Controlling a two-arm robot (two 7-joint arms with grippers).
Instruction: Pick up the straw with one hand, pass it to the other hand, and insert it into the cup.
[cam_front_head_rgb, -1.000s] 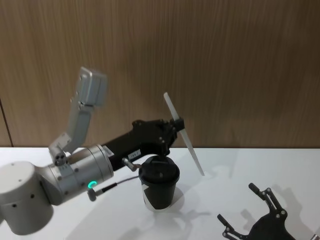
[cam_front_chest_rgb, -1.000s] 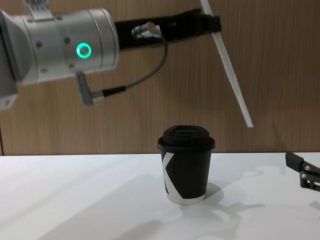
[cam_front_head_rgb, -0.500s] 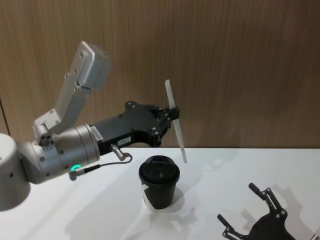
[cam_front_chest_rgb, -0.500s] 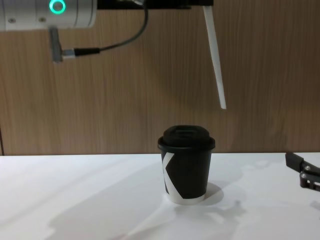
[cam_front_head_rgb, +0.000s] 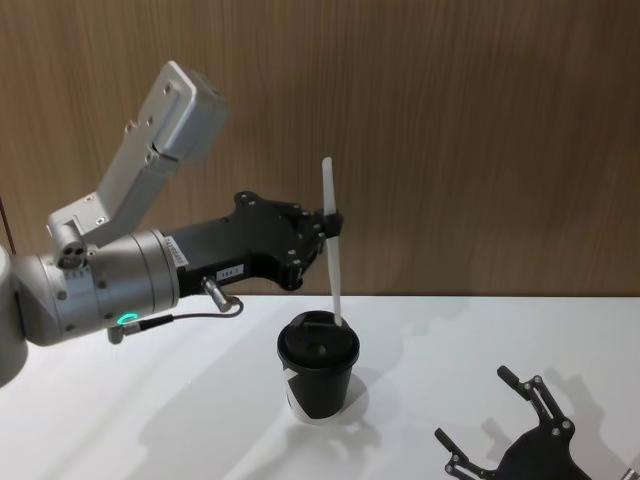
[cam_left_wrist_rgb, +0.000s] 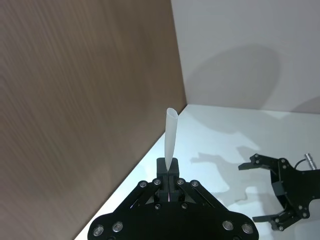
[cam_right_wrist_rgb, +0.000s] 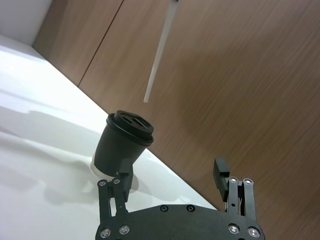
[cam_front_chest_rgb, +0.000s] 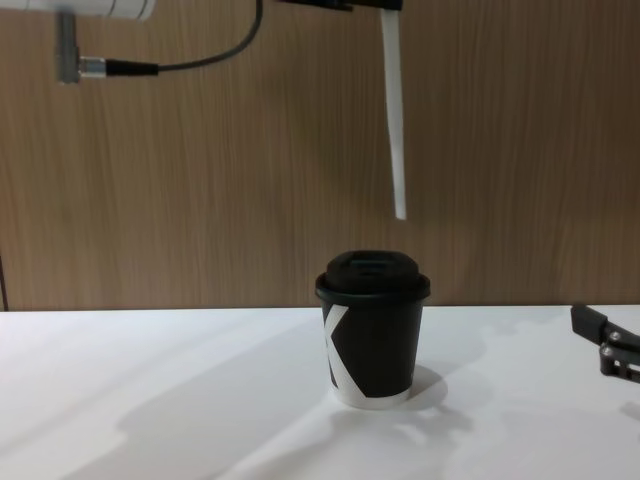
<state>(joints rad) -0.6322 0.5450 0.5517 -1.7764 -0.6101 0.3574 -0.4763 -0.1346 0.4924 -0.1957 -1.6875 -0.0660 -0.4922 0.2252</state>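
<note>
Head view: the left hand (cam_front_head_rgb: 328, 222) grips the straw (cam_front_head_rgb: 331, 270) a little above its middle, almost upright over the cup (cam_front_head_rgb: 318, 375); the right hand (cam_front_head_rgb: 472, 404) sits open, low and farther off. Chest view: the straw's lower tip hangs clear above the cup, slightly right of centre.

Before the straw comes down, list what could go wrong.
1. Seen from the chest, the long white straw, pinched in the left hand, hangs slightly tilted, its tip right of the middle of the black dome lid. It may hit the lid instead of entering.
2. Nothing steadies the small black paper cup; the right hand sits open, well apart. A sideways push could tip it.
3. A long free length hangs below the grip, so the straw may bend or slip.
</note>
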